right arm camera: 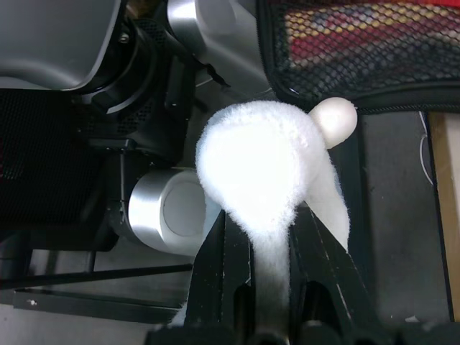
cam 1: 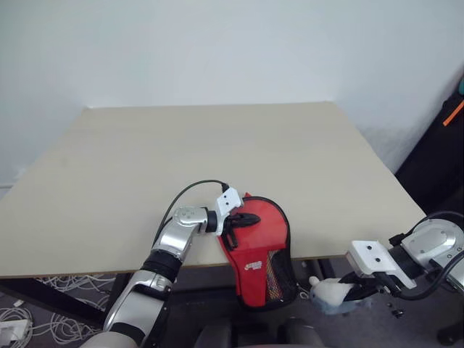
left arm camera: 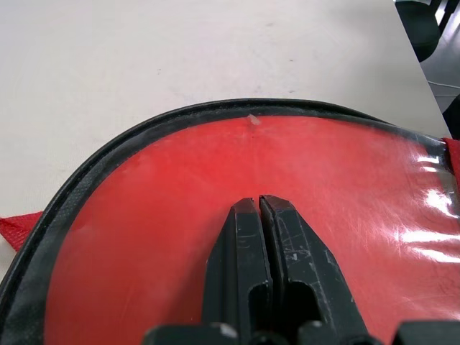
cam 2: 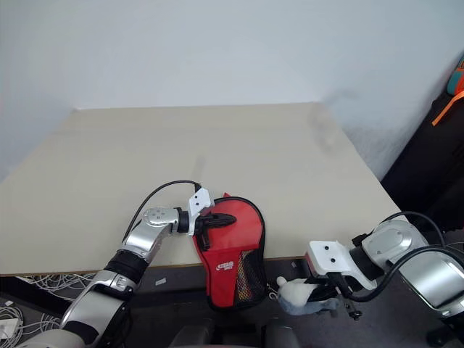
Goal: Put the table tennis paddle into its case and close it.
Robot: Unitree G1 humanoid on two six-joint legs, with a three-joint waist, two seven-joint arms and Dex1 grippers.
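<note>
The red case (cam 1: pixel 261 254) lies at the table's front edge, its lower part with the black mesh pocket (cam 1: pixel 279 279) hanging over the edge. My left gripper (cam 1: pixel 254 217) is shut, its black fingers (left arm camera: pixel 248 244) lying flat on the case's glossy red panel (left arm camera: pixel 158 215) inside the black rim. The paddle is hidden; no handle shows. My right gripper (cam 1: pixel 357 293) is below and right of the table edge, shut on a white fluffy lump (right arm camera: pixel 259 165) that hangs beside the case's mesh end.
The light wooden table (cam 1: pixel 217 145) stretches away to a white wall. Cables (cam 1: pixel 43 290) lie on the floor at the left. Dark equipment with an orange strip (cam 1: pixel 453 112) stands at the right.
</note>
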